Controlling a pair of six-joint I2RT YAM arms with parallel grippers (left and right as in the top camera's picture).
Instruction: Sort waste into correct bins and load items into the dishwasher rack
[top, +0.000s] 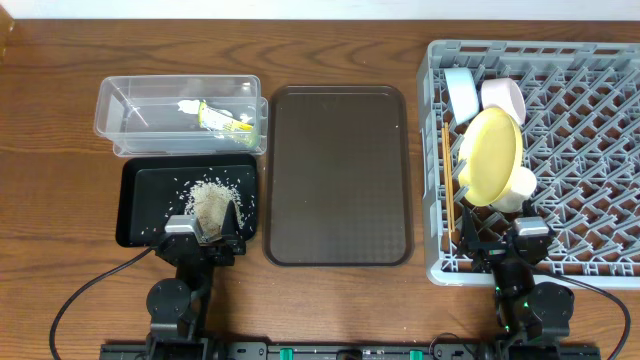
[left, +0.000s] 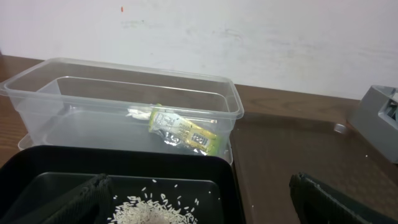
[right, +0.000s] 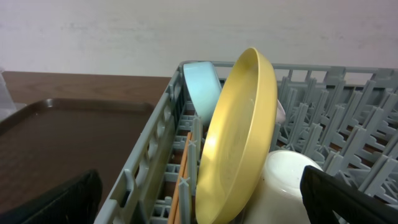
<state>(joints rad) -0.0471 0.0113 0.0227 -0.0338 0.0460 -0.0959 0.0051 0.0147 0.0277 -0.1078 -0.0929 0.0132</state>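
All but finished, seemingly: found left gripper (top: 213, 212) and right gripper (top: 497, 232) by the near edge, jaws apart and empty, one over the black tray (top: 140, 200) of rice scraps (top: 210, 187), the other at the near wall of the dishwasher rack (top: 590, 150). Noted, farther back, the wrapper (top: 225, 120) in the clear tub (top: 120, 100) toward the far-left corner, and plate (top: 492, 155), cup (top: 515, 188), chopsticks (top: 447, 180), white bowl (top: 503, 97) and blue bowl (top: 461, 92) racked toward the right edge. Judged nothing left to lift; called only for pulling both arms clear.
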